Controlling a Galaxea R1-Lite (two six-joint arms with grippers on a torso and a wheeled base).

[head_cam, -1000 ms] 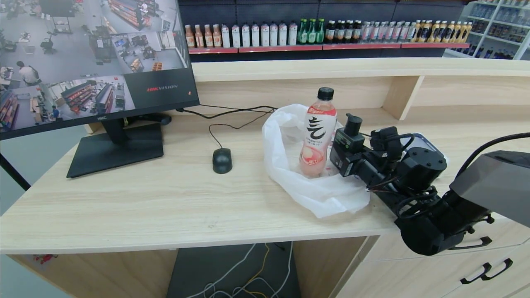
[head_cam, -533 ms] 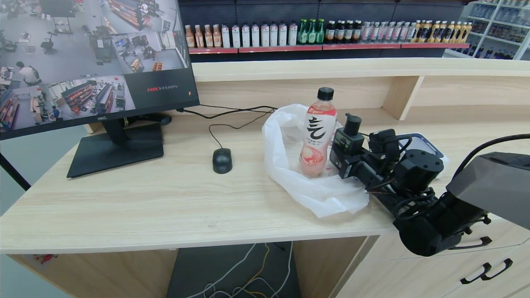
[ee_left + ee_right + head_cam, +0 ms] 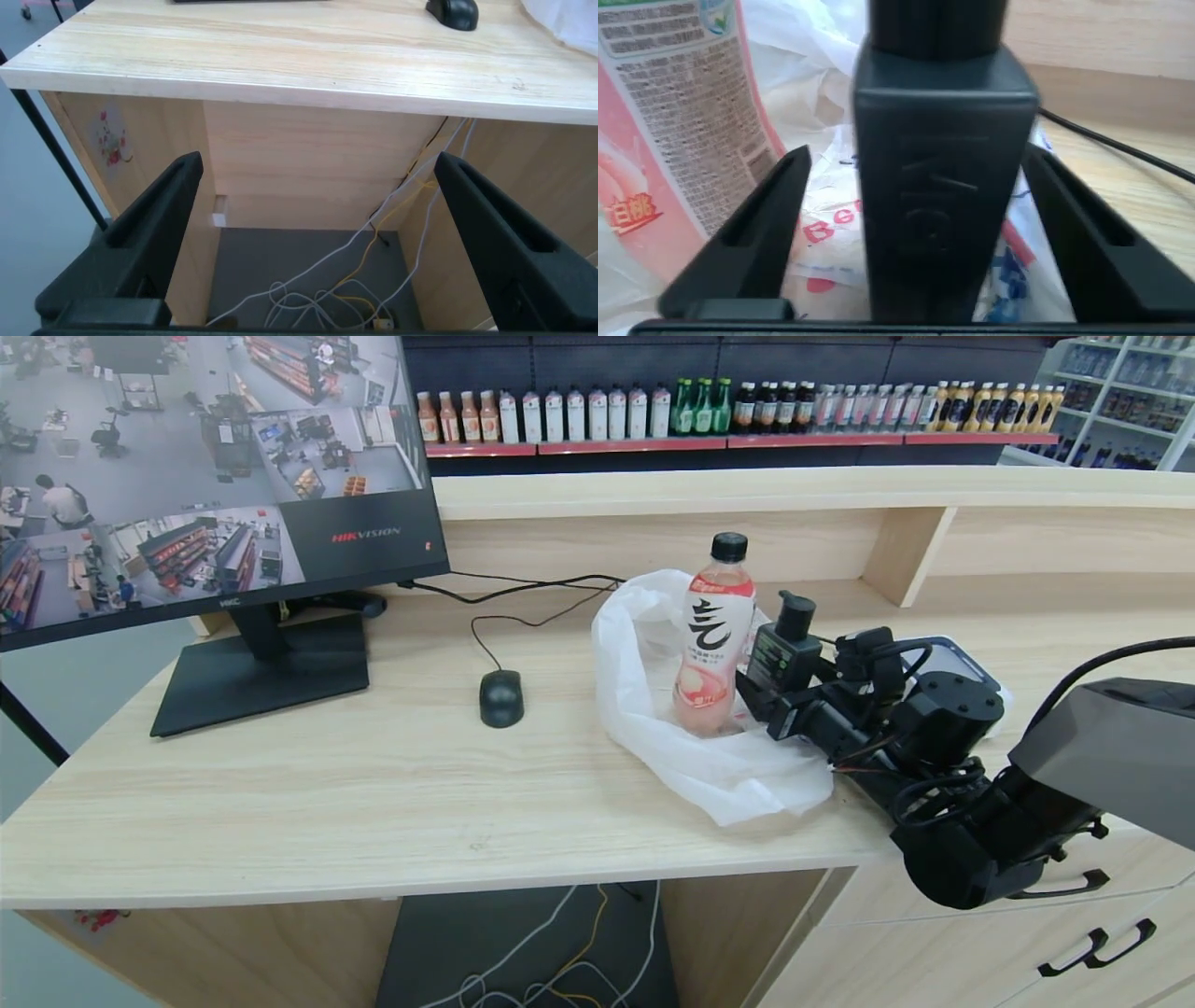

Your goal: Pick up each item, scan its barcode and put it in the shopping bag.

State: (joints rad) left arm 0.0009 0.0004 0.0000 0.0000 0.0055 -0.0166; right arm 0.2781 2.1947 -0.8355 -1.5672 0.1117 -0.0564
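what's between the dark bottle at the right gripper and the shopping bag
Nothing visible blocks it. The dark bottle, between the right gripper's open fingers, sits at the shopping bag's open mouth. The pink bottle stands upright inside, close beside it, so free room is likely tight.

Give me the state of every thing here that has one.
shopping bag: open, on the counter.
pink bottle: upright, capped, standing in the shopping bag.
black bottle: capped, beside the pink bottle.
right pincer: opening around the black bottle.
left pincer: open, empty, higher than the counter edge.
monitor: on.
drawers: shut.
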